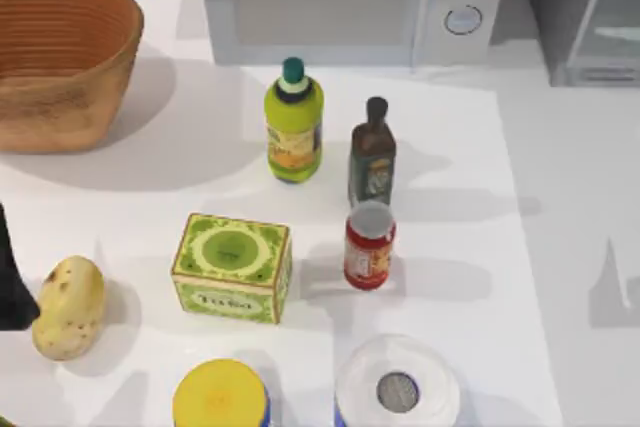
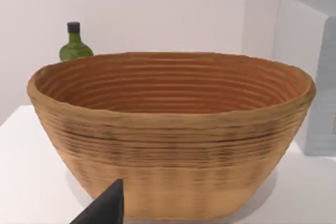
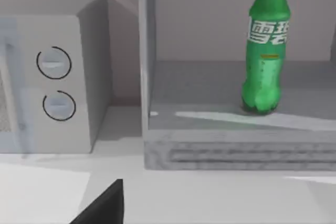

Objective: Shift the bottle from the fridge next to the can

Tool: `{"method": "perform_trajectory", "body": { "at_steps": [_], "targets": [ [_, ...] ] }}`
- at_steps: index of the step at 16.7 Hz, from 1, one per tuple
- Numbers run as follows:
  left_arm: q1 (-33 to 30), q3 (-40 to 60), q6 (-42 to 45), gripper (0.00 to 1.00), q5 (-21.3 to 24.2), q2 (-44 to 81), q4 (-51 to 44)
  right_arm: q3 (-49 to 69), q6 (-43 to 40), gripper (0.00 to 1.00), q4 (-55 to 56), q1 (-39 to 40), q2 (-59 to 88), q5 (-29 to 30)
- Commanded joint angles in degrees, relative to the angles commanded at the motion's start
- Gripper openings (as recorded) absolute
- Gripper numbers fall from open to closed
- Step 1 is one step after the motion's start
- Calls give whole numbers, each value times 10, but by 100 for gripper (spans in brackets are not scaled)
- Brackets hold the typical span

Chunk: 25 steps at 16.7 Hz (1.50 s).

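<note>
I judge this the opening step: the reach into the fridge (image 3: pixel 231 135) has yet to happen, and nothing of the task is done. The fridge is the biggest thing here, a grey metallic box at the far right corner of the desk (image 1: pixel 560 277) with its pale door swung open, its shelf flat and matte. My right wrist camera looks straight into it. The bottle (image 3: pixel 265 51) stands upright on that shelf, toward one side, slim, translucent bright green, with a pale label band and a pinched waist; smooth plastic, so I expect it to need a level squeeze at the mid-body.

Beside the fridge sits the white microwave (image 1: pixel 350 2), boxy, with two round knobs. At the far left is the woven basket (image 1: pixel 60 57), ribbed and tan, which my left wrist camera faces closely; my left arm (image 1: pixel 12 282) is parked at the desk's left edge.

Next move, as I judge it: carry my right claw level into the opening, close on the bottle, lift it clear of the shelf lip, and set it down near the can (image 1: pixel 369 245), the short red cylinder with a silvery top, mid-desk. A small dark brown bottle (image 1: pixel 372 152) stands just behind the can, so the free space at its right looks safest.

Whether either claw is spread or clenched, I cannot tell.
</note>
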Motion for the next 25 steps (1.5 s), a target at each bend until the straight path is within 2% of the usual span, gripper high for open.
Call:
{"method": "perform_trajectory", "body": {
  "at_steps": [5,9,13,21,25],
  "targets": [
    [0,0,0,100,0,0,0,26,0,100,29,-7,36,-3],
    [0,0,0,100,0,0,0,106,1,100,121,-25,169,-16],
    [0,0,0,100,0,0,0,214,3,100,245,-47,397,-38],
    [0,0,0,100,0,0,0,440,7,100,503,-95,960,-81],
    [0,0,0,100,0,0,0,528,8,100,602,-114,1145,-96]
  ]
}}
